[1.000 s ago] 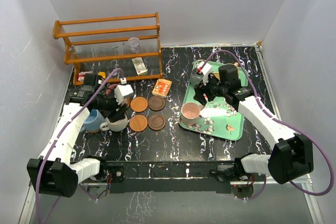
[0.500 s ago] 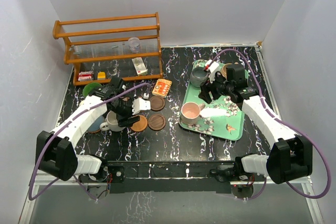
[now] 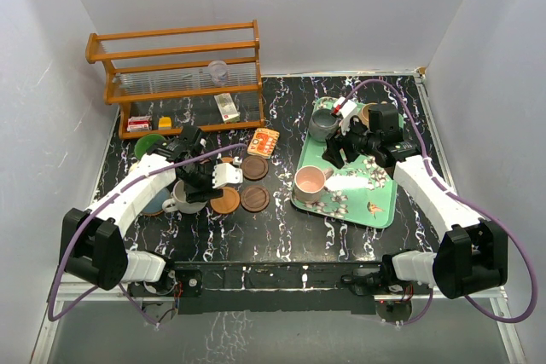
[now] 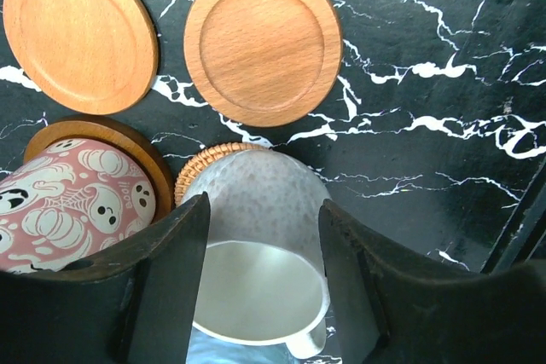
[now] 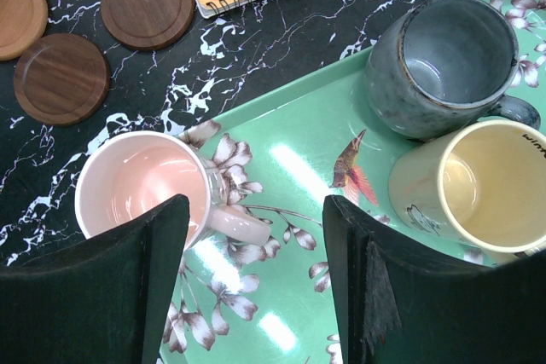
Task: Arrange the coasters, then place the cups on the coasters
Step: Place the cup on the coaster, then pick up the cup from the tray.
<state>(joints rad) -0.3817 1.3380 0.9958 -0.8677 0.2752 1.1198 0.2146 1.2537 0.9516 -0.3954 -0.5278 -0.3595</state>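
Observation:
In the left wrist view an off-white speckled mug (image 4: 256,210) stands on a woven coaster (image 4: 205,159), and my left gripper (image 4: 264,210) is closing on it, one finger on each side of the rim. Beside it a pink patterned mug (image 4: 68,198) sits on a dark coaster (image 4: 141,138). Two light wooden coasters (image 4: 81,31) (image 4: 263,44) lie bare beyond. My right gripper (image 5: 256,210) hangs open and empty over the green tray (image 5: 307,134), between a pink-lined mug (image 5: 141,181) and a yellow mug (image 5: 503,189). A grey mug (image 5: 444,61) stands behind.
A wooden rack (image 3: 175,66) with a small clear cup (image 3: 217,70) stands at the back left. An orange patterned card (image 3: 265,141) lies near two dark coasters (image 3: 254,166) (image 3: 254,198). The flowered tray (image 3: 380,206) fills the right side. A blue mug (image 3: 152,204) shows under the left arm.
My left arm came down over the off-white mug and its jaws narrowed onto it. My right gripper drifted slightly back and right over the tray.

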